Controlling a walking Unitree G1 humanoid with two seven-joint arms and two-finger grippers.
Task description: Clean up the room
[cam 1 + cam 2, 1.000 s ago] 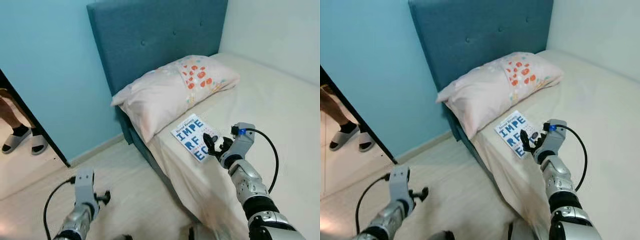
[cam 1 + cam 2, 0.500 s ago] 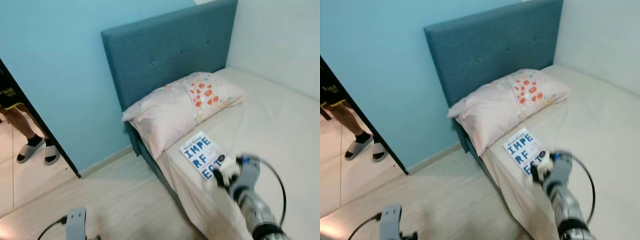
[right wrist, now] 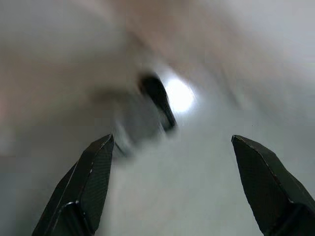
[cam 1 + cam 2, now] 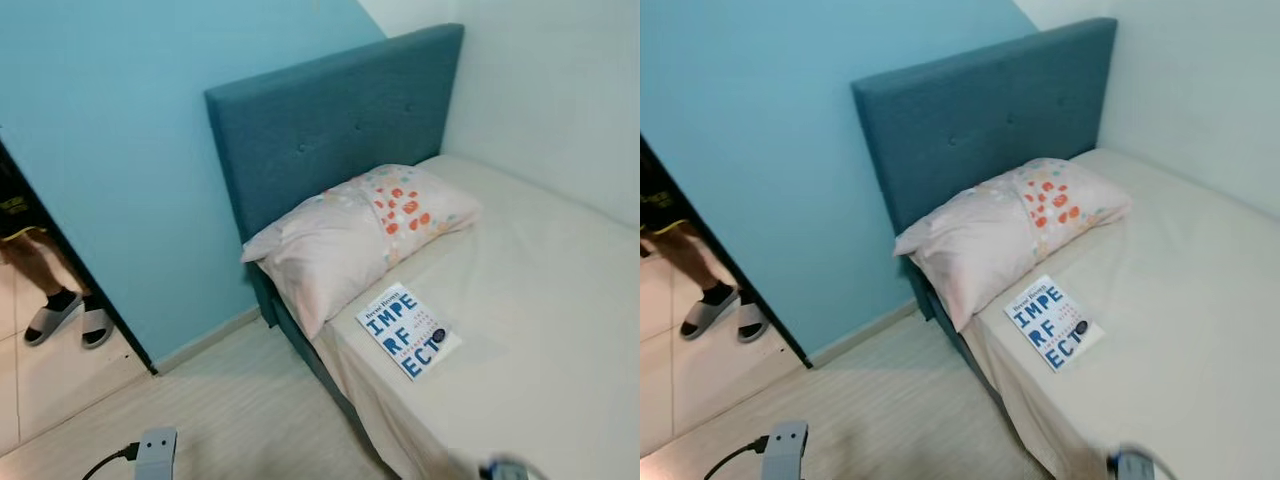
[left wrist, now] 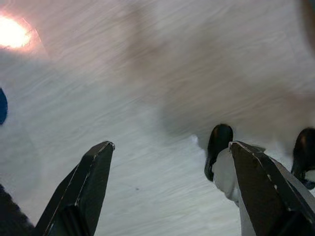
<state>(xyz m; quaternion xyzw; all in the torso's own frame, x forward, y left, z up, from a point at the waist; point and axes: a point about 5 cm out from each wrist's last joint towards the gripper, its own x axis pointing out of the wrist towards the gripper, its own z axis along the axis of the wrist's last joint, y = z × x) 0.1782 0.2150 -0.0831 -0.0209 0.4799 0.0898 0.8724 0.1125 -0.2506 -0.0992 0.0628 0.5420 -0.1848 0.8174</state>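
A white book [image 4: 408,330] with big blue letters lies flat on the cream bed [image 4: 540,330], near its edge and just below a pale pillow [image 4: 350,240] with orange dots. My right gripper [image 3: 172,139] is open with nothing between its fingers, over a blurred pale surface; the top of its wrist [image 4: 505,468] peeks in at the bottom edge of the left eye view, well short of the book. My left gripper [image 5: 170,145] is open and empty above the light floor, and its wrist [image 4: 155,450] shows low on the left.
A teal headboard [image 4: 330,120] stands against a light blue wall. A person's legs in grey slippers [image 4: 60,305] stand in the doorway at left. Light wood floor [image 4: 220,400] lies between the doorway and the bed. A white wall runs along the bed's far side.
My right gripper has pulled back from the book and dropped to the picture's bottom edge. The left arm has moved sideways too. The camera has lifted; the book stays on the bed.
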